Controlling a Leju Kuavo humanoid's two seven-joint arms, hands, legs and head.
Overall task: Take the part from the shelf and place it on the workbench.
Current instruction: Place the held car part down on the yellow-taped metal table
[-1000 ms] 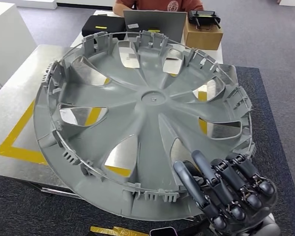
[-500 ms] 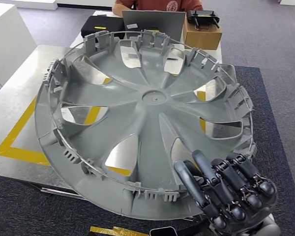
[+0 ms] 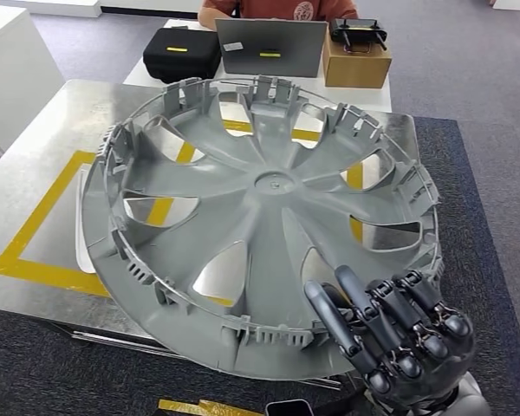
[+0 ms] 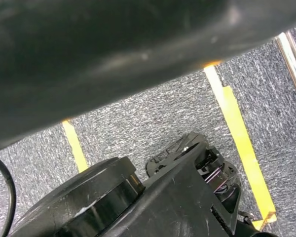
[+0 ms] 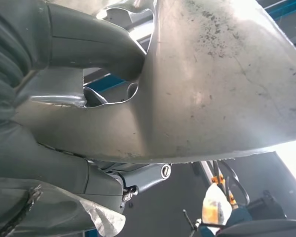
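A large grey wheel cover (image 3: 263,217), inner side up with ribs and clips along its rim, hangs tilted over the metal workbench (image 3: 42,147). My right hand (image 3: 394,334) grips its near right rim, dark fingers curled over the top edge. In the right wrist view the cover's smooth underside (image 5: 213,89) is close, and the thumb (image 5: 91,39) presses up against it at a spoke opening. A yellow tape rectangle (image 3: 42,208) marked on the bench lies partly under the cover.
Beyond the bench stand a black case (image 3: 182,52), a grey laptop (image 3: 271,48) and a cardboard box (image 3: 357,59) with a black device on top. A person (image 3: 277,9) sits behind them. A white block (image 3: 9,61) stands at the left, and dark carpet (image 3: 493,217) lies to the right.
The wheel cover has come lower and flatter over the bench and shifted a little right, uncovering the case, the laptop and more yellow tape. My right hand keeps its grip.
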